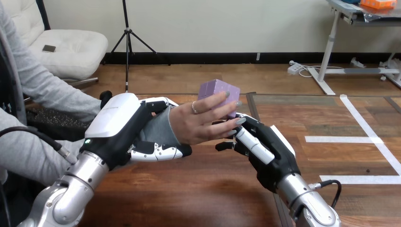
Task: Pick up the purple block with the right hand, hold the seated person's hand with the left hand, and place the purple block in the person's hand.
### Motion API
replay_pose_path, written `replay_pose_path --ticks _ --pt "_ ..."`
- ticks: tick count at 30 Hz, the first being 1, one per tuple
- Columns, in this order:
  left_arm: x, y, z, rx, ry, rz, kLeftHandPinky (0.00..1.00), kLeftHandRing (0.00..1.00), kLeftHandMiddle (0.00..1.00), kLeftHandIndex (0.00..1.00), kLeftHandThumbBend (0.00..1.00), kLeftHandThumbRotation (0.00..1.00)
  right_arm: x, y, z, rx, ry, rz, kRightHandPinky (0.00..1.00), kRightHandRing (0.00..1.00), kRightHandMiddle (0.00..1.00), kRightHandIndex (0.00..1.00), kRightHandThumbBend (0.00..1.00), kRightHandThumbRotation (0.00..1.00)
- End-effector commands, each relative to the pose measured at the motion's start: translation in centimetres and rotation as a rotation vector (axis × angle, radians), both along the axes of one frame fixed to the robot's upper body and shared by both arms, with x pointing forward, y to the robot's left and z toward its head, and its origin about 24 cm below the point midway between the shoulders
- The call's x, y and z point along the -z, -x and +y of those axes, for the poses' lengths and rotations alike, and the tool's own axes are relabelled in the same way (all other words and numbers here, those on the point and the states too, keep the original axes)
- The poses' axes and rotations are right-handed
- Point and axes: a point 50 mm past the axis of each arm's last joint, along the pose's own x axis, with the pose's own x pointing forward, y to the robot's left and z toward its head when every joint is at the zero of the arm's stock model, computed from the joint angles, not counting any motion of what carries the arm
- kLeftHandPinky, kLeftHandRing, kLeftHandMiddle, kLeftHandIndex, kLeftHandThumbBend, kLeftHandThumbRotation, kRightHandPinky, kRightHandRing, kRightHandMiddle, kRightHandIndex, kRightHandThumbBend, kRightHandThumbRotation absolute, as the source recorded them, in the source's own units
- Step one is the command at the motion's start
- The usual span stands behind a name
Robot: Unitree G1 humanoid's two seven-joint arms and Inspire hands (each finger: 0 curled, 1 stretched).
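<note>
The purple block (215, 90) lies in the person's hand (198, 124), above the middle of the table, with the person's fingers closed over its near face. My left hand (118, 125) grips the person's wrist at the grey sleeve (158, 128), fingers over the top and thumb underneath. My right hand (265, 146) sits just right of and below the person's fingers. Its thumb is straight and points up-left toward the block, and a lower finger sticks out to the left. Its other fingertips are hidden behind the person's fingers, so I cannot tell whether they touch the block.
The person sits at the left, with a forearm reaching in over the wooden table (198, 189). White tape lines (373, 142) mark the table's right part, and a dark seam (253, 106) runs down its middle.
</note>
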Motion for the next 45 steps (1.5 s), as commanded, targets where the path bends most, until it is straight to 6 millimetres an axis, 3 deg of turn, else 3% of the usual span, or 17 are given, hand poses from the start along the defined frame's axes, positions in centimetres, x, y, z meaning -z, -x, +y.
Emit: replay_pose_path --ticks 1,20,34,45 --pt "-1.9 -0.1 0.0 0.014 0.040 -0.063 0.60 0.69 0.71 0.67 0.80 0.49 -2.4 -1.0 -1.0 0.007 0.018 -0.124 0.60 0.69 0.72 0.72 0.73 0.58" --pt "-1.8 0.7 0.5 0.022 0.128 0.003 0.59 0.70 0.73 0.68 0.83 0.54 -2.0 -0.4 -2.1 0.013 0.009 -0.111 0.64 0.73 0.77 0.76 0.72 0.66" --pt "-1.3 1.9 1.0 0.006 0.189 0.004 0.56 0.69 0.72 0.69 0.97 0.71 -1.6 0.3 -2.8 0.021 0.018 -0.109 0.67 0.73 0.77 0.77 0.74 0.69" --pt "-0.9 2.9 1.3 0.027 0.285 -0.005 0.54 0.67 0.71 0.69 1.00 0.83 -1.3 1.1 -3.4 0.037 0.010 -0.089 0.67 0.74 0.78 0.78 0.74 0.70"
